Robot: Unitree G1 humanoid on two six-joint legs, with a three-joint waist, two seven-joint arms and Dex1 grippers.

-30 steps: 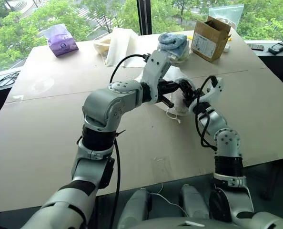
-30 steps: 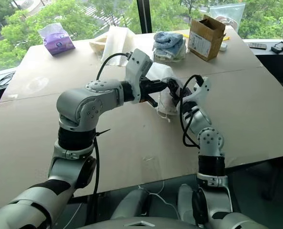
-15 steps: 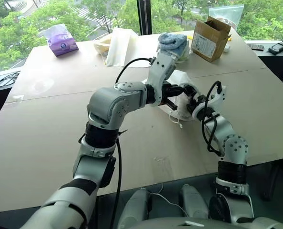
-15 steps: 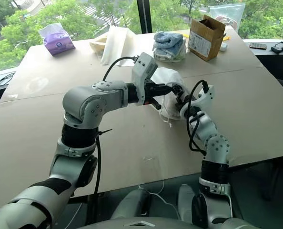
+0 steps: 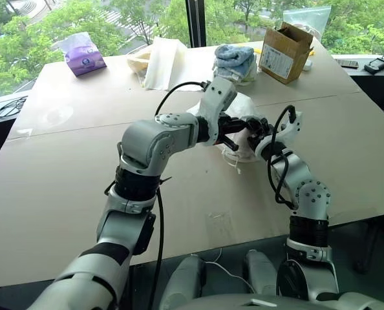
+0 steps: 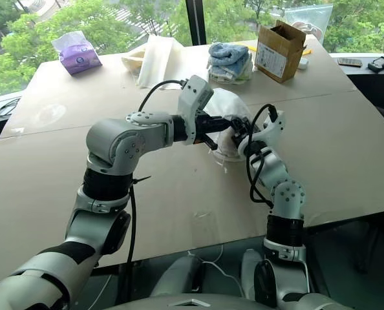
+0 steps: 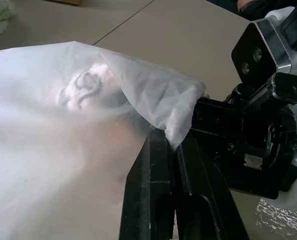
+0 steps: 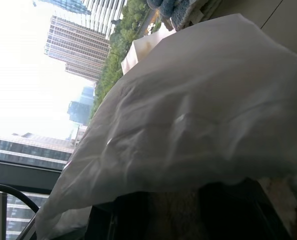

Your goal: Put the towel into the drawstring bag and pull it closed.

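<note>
The drawstring bag [image 5: 245,106], thin white fabric, hangs lifted off the table at its middle, with a cord [image 5: 234,158] dangling below it. My left gripper [image 7: 171,142] is shut on the rim of the bag's mouth, fabric pinched between its black fingers. The towel [image 7: 86,85] shows as a fluffy lump through the bag's fabric. My right gripper [image 5: 255,126] is pressed against the bag's mouth from the right, opposite the left one. In the right wrist view the bag [image 8: 198,100] drapes over it and fluffy towel [image 8: 176,212] lies right in front of it.
At the table's far side lie a purple tissue pack [image 5: 83,55], a cream cloth sheet [image 5: 163,61], folded blue-and-white towels [image 5: 236,59] and an open cardboard box [image 5: 284,50]. Dark devices [image 5: 377,64] sit on a ledge at the far right. Bare tabletop [image 5: 69,174] lies to the left.
My right wrist has rolled while staying at the bag's mouth. The left gripper has kept its pinch on the rim, holding the bag up.
</note>
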